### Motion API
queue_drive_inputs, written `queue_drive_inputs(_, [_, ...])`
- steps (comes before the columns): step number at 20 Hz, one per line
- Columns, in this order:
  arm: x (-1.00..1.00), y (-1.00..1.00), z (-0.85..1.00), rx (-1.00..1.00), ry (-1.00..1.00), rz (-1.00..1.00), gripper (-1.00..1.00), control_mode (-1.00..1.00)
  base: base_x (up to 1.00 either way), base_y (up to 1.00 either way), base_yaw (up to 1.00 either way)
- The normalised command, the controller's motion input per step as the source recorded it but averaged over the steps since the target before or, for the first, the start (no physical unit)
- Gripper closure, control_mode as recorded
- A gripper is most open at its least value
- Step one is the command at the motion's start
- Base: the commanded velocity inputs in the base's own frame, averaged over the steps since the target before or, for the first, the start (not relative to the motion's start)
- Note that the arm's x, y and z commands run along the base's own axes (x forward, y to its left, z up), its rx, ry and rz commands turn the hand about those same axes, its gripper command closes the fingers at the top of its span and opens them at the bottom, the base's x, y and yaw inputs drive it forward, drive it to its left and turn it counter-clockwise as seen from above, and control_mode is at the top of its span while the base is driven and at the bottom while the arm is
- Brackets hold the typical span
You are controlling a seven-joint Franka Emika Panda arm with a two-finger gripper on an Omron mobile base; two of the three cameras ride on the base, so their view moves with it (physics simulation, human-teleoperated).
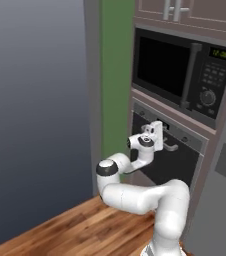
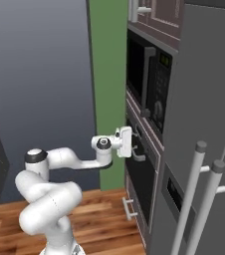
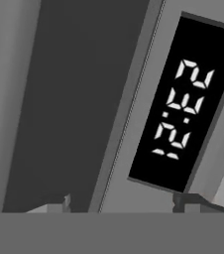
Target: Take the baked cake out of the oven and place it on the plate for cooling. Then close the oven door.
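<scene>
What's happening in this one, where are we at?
The arm has its gripper up against the top of the oven, by the silver control strip and the oven door handle. The door looks shut and nothing is held. The hand view shows the oven's dark display close up. The microwave sits above, untouched.

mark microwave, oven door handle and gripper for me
microwave (image 1: 161, 65): left base view, on its dark door window.
oven door handle (image 1: 171, 147): left base view, on the silver bar right of the hand.
gripper (image 1: 160, 131): left base view, at the fingertips against the oven front.
</scene>
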Motion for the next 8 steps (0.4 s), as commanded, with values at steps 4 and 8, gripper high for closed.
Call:
queue_drive_inputs(4, [-0.06, -0.29, -0.22, 0.00, -0.25, 0.10, -1.00, -1.00, 0.00, 0.00, 0.00])
queue_drive_inputs(8, [-0.17, -0.03, 0.00, 0.00, -0.19, 0.13, -1.00, -1.00, 0.00, 0.00, 0.00])
